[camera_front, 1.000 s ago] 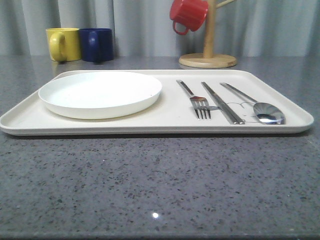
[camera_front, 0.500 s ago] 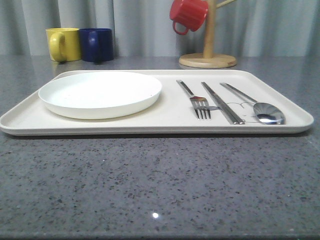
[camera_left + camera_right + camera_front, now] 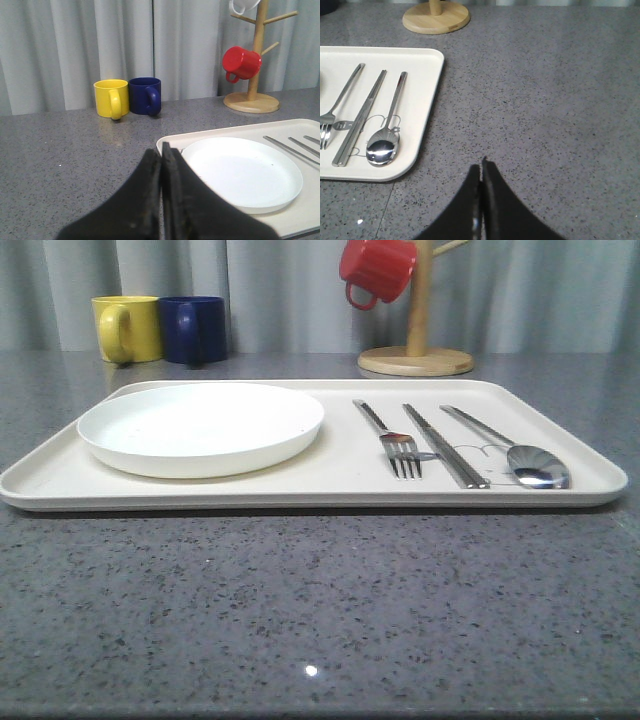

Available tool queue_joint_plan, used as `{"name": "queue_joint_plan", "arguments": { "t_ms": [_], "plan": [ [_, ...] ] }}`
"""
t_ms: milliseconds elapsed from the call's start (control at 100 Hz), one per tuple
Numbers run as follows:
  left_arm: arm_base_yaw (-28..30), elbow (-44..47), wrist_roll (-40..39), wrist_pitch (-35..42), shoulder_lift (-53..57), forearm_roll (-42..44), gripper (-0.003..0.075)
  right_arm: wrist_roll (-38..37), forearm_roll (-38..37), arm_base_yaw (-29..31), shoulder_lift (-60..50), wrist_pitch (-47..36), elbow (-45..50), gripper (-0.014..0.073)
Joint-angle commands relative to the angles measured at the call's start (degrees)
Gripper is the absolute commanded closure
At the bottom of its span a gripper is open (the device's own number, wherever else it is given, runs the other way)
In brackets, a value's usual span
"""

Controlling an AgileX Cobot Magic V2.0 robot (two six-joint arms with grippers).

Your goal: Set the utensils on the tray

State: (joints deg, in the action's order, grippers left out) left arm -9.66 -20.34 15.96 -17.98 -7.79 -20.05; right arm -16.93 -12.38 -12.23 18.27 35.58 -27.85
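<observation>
The cream tray (image 3: pixel 330 480) lies across the middle of the table. On its left part sits the round white plate (image 3: pixel 200 427). To the right of the plate lie the fork (image 3: pixel 392 439), the chopsticks (image 3: pixel 444 445) and the spoon (image 3: pixel 520 455), side by side. My left gripper (image 3: pixel 161 152) is shut with nothing in it, near the tray's (image 3: pixel 210 134) corner beside the plate (image 3: pixel 245 172). My right gripper (image 3: pixel 481 167) is shut and empty above bare tabletop, to the right of the tray (image 3: pixel 422 90), the spoon (image 3: pixel 384 145), the chopsticks (image 3: pixel 362 116) and the fork (image 3: pixel 337 107).
A yellow mug (image 3: pixel 126 328) and a blue mug (image 3: pixel 194 329) stand behind the tray at the back left. A wooden mug tree (image 3: pixel 416 350) with a red mug (image 3: pixel 376 270) stands at the back right. Grey curtains close off the back.
</observation>
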Motion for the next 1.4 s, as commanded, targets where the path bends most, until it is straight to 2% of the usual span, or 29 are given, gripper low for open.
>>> {"name": "queue_joint_plan", "arguments": {
  "t_ms": [0,250,370,590,710,950,1070,1390],
  "plan": [
    [-0.4,-1.6,-0.2,4.7,-0.7,-0.6,0.0739,0.3,-1.4,0.4,0.4,-4.7,-1.4,0.0662],
    [-0.4,-1.6,-0.2,4.7,-0.7,-0.6,0.0739,0.3,-1.4,0.7,0.3,-6.5,0.1,0.0662],
    [-0.4,-1.6,-0.2,4.7,-0.7,-0.6,0.0739,2.1,0.6,3.0,0.1,-12.0,1.9,0.0662],
    [-0.4,-1.6,-0.2,4.7,-0.7,-0.6,0.0739,11.3,10.2,6.3,-5.0,-23.8,8.1,0.0662],
    [-0.4,-1.6,-0.2,4.7,-0.7,-0.6,0.0739,11.8,10.2,6.3,-9.4,-26.8,12.5,0.0662],
    [-0.4,-1.6,-0.2,4.7,-0.7,-0.6,0.0739,11.9,10.2,8.7,-19.1,-27.3,19.7,0.0662],
    [-0.4,-1.6,-0.2,4.7,-0.7,-0.6,0.0739,11.9,10.3,10.0,-19.8,-29.0,22.1,0.0662],
    [-0.4,-1.6,-0.2,4.7,-0.7,-0.6,0.0739,11.7,10.3,10.0,-19.9,-42.8,29.5,0.0662]
  ]
}}
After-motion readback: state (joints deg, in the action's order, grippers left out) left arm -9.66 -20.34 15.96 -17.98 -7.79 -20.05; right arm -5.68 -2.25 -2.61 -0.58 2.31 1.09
